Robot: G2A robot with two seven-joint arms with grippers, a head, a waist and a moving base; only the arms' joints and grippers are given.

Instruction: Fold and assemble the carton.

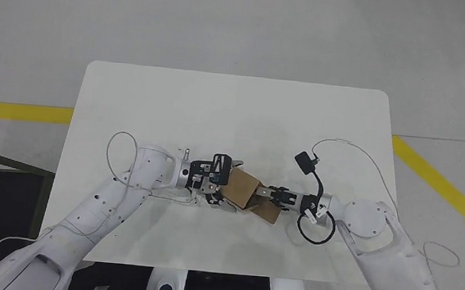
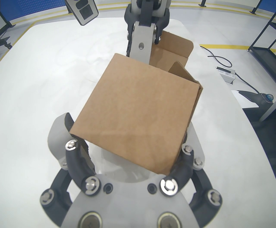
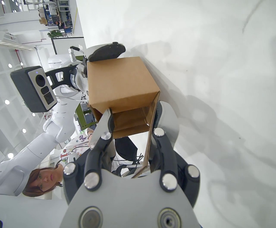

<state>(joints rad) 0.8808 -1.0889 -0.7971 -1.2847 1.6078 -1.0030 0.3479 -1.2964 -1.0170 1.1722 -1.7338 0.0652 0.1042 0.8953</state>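
A brown carton [image 1: 244, 191] hangs tilted between the two grippers near the table's front edge. My left gripper [image 2: 127, 129] is shut on its closed end, one finger on each side wall. The carton [image 2: 138, 112] has an open far end with a rounded flap [image 2: 174, 46] standing up. My right gripper [image 3: 134, 114] is at that open end with its fingers spread. One fingertip [image 3: 106, 121] sits at the upper wall and the other lies under a long flap [image 3: 149, 140] on the table side. The inside of the carton [image 3: 120, 82] looks bare.
The white table [image 1: 219, 103] stretches wide behind the carton, and its front edge runs close under both arms. A black cable loop [image 1: 312, 172] rises from the right arm. A power adapter [image 2: 225, 74] lies on the floor beyond the table.
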